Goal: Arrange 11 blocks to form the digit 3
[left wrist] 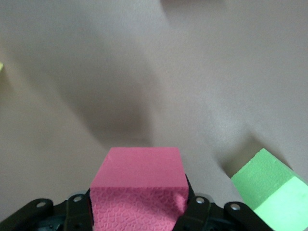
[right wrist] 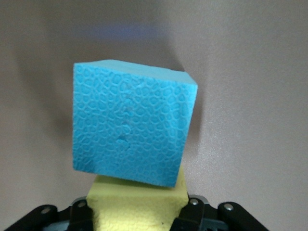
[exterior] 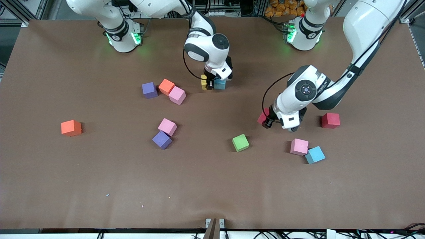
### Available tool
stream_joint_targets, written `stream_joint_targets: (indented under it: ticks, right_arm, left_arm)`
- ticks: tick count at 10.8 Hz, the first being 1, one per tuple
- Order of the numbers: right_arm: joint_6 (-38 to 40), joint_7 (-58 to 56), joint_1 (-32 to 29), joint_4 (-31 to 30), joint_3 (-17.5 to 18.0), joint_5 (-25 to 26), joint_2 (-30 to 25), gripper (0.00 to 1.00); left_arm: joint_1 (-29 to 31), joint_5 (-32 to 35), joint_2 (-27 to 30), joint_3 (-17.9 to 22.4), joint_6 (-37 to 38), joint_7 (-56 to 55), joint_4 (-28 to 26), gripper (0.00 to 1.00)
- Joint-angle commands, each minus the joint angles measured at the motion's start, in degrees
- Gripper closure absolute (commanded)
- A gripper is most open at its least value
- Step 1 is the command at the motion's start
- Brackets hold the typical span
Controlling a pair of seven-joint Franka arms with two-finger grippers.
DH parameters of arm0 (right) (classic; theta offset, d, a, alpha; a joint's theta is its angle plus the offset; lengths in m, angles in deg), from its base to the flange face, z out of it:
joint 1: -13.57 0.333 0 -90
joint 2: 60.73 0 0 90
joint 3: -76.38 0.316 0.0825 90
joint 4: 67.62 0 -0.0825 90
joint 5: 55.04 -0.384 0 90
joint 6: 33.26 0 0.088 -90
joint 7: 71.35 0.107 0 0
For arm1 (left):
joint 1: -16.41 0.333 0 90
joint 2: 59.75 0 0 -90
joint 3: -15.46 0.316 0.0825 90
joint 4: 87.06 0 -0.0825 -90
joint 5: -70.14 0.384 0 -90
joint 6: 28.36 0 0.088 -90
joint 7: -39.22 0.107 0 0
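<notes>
My right gripper (exterior: pixel 211 85) has its jaws clamped on a yellow block (right wrist: pixel 139 202) low on the counter (exterior: pixel 99 186), touching a light blue block (right wrist: pixel 130 127). My left gripper (exterior: pixel 269 123) holds a dark pink block (left wrist: pixel 139 185) in tight jaws above the counter, near a green block (exterior: pixel 240 142). Other blocks lie scattered, unarranged.

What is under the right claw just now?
The right claw is shut on a yellow block, with a light blue block touching it. Most of the yellow block is hidden by the claw; whether it rests on the table cannot be seen.
</notes>
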Motion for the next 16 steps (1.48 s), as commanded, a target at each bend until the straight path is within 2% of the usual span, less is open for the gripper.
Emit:
stream_joint_targets:
  ticks: [1,4,5,6,10,14,16]
  right_arm:
    - [0.51,1.57,0.78,2.11,0.13,1.86,1.55,1.00]
    - [0.60,2.96,0.78,2.29,0.13,1.86,1.56,1.00]
    - [0.51,4.28,1.04,2.21,0.13,1.95,1.73,0.41]
    - [0.60,3.68,1.04,2.55,0.13,2.56,2.08,0.00]
    - [1.47,3.67,0.26,2.64,1.00,2.57,1.65,0.00]
    - [10.41,2.89,-1.41,2.29,3.28,1.60,-4.93,0.00]
    - [13.42,2.18,-1.94,2.21,3.47,-4.26,-9.58,0.00]
  left_arm:
    - [-0.05,-0.86,0.79,-0.50,-1.58,-3.77,-0.98,0.80]
    - [-0.23,-0.33,0.26,-0.41,-2.29,-7.90,-0.98,0.79]
    - [-0.23,-0.33,0.35,-0.41,-2.29,-8.61,-0.98,0.79]
    - [-0.31,-0.41,0.35,-0.41,-2.29,-8.71,-0.98,0.79]
    - [-0.75,-0.24,0.44,-0.41,-2.29,-12.39,-1.07,0.78]
    - [-1.81,3.88,0.44,-0.41,-2.29,-22.05,-2.73,0.79]
    - [-2.59,4.07,0.35,-0.41,-2.46,-25.47,-3.18,0.78]
